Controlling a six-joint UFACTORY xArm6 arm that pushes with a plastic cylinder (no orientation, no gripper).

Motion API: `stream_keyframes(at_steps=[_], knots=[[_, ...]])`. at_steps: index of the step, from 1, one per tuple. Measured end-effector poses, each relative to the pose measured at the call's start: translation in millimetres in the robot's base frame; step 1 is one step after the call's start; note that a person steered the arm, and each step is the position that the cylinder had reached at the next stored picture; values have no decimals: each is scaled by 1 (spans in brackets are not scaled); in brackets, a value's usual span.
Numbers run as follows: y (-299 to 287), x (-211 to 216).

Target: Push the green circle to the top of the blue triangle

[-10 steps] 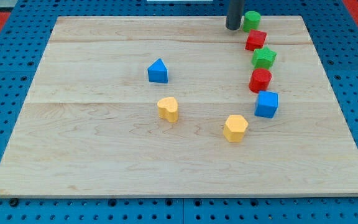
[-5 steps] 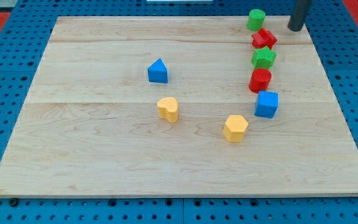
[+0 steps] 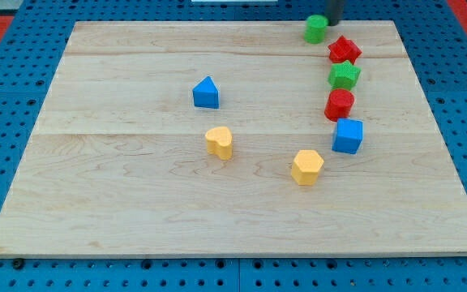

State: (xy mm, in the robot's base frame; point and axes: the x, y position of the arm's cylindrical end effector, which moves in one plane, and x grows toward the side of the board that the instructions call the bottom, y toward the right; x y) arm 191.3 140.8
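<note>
The green circle (image 3: 316,28) is a small green cylinder near the board's top edge, right of centre. My tip (image 3: 333,20) is at the view's top, just right of and touching or nearly touching the green circle. The blue triangle (image 3: 206,92) stands on the board well to the left of and below the green circle.
A red star (image 3: 344,50), a green star (image 3: 344,75), a red cylinder-like block (image 3: 340,105) and a blue cube (image 3: 348,135) form a column below the green circle. A yellow heart (image 3: 219,142) and a yellow hexagon (image 3: 307,166) lie lower on the wooden board (image 3: 136,203).
My tip went from left of the green circle around to its right side, then moved left against it. The green circle has shifted a little to the left.
</note>
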Motion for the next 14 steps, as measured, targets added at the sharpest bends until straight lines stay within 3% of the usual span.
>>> stream_keyframes(at_steps=[1,2,4,6,10,14], knots=[[-15,3],[21,6],[-32,17],[-41,50],[-118,105],[-102,130]])
